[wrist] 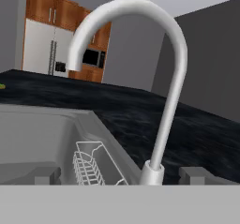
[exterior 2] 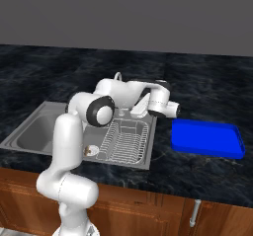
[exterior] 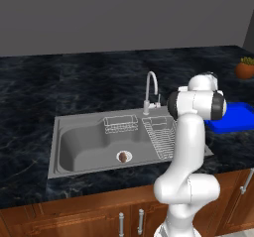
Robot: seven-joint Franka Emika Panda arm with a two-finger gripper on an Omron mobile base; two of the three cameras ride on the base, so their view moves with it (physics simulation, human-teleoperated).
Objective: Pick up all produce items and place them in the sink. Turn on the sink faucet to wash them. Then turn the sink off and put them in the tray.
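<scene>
While sitting on the sink point(exterior: 62, 147) drain, produce item point(exterior: 122, 156) small, dull-brown, roundish

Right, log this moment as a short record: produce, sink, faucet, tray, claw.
produce: small dull-brown roundish lump, lying at the drain of the basin
sink: wide grey steel basin, silver wire rack on its right side
faucet: slim silver gooseneck tap, no water seen running
tray: flat bright-blue rectangular tray, nothing on it
claw: open, tips either side of the tap's base, holding nothing

A kitchen: steel sink point(exterior: 64, 147), black stone counter point(exterior: 30, 82), wooden cabinets point(exterior: 74, 216).
</scene>
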